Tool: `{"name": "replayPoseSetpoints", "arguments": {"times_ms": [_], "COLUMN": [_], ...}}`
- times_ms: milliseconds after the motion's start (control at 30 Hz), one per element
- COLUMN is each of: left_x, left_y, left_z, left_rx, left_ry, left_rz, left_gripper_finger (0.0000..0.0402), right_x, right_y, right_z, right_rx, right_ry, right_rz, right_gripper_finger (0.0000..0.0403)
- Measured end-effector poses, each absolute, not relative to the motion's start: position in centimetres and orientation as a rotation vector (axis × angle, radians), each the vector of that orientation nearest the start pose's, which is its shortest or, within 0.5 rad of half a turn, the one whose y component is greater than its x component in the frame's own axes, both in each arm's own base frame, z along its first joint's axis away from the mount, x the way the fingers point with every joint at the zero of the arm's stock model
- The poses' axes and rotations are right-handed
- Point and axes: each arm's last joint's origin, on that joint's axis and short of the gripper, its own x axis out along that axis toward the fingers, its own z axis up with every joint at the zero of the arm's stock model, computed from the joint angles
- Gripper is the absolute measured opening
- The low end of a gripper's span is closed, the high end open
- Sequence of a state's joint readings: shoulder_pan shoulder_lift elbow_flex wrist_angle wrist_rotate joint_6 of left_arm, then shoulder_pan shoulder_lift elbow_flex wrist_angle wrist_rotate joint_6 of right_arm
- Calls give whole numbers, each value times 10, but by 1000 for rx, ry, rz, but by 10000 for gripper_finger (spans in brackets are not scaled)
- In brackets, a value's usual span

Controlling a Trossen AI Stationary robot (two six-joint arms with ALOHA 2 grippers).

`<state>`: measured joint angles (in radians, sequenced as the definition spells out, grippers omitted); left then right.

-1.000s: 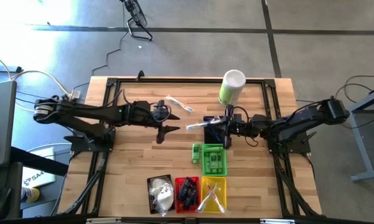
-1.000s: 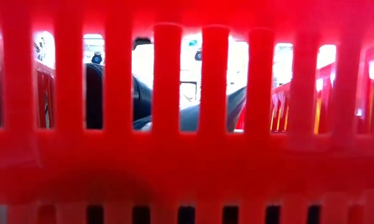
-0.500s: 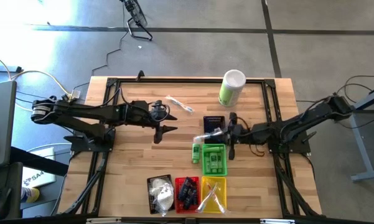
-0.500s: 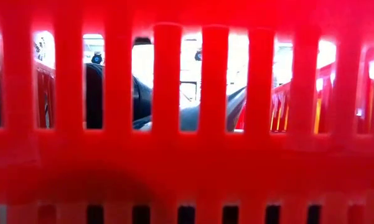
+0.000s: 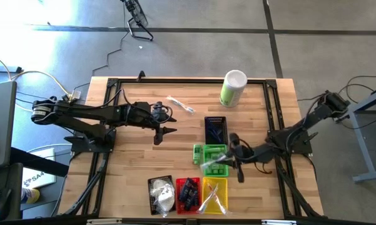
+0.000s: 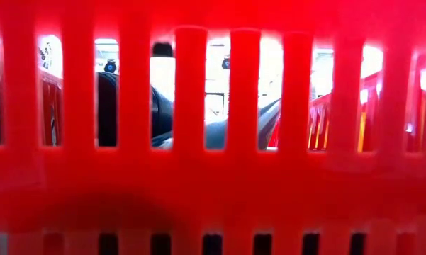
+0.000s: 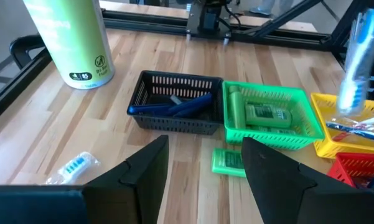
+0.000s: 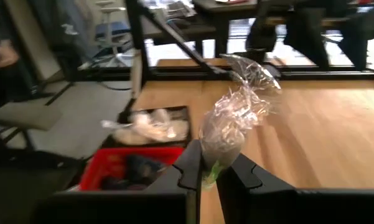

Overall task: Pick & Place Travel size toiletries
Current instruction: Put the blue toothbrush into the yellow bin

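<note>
Above the green slotted plastic basket, we see the right claw pinched together on a thin stick in crinkly clear wrap; the right wrist view shows the glossy, crumpled film bunching up out of the two dark fingers. Small green bottles with pale labels lie in that green basket, though we cannot read their print. One flat green bottle lies on the pale wood-plank tabletop, just beside the basket's left wall.

Behind the green basket sits a black slotted basket holding smooth dark blue tubes. Along the near edge stands a row of three baskets: a black one with white crinkly pouches, a red one with dark tubes, and a yellow one with clear-wrapped sticks. Another clear-wrapped stick lies alone on the wood toward the far side.

A tall green-and-white cylindrical canister stands upright near the far edge; at its base the left wrist view shows a small round mark reading "4" and "85".

Our left claw hangs over bare wood left of centre, its fingers apart and holding nothing. The low view is filled by red basket slats.
</note>
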<state>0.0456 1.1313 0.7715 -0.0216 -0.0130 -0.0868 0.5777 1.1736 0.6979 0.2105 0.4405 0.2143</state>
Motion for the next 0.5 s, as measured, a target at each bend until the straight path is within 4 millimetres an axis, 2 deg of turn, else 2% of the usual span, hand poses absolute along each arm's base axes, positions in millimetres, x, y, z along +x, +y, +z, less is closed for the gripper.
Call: {"name": "replayPoseSetpoints", "arguments": {"times_ms": [133,500], "left_x": [247,247], "left_y": [12,12], "left_z": [276,276], "left_rx": [-92,-92], "left_ry": [383,383], "left_rz": [75,82], "left_gripper_finger": [198,198], "right_x": [214,214], "right_y": [142,172], "right_z": [260,228], "right_rx": [58,5], "right_ry": [257,365], "right_rz": [147,187], "right_gripper_finger": [21,21]}}
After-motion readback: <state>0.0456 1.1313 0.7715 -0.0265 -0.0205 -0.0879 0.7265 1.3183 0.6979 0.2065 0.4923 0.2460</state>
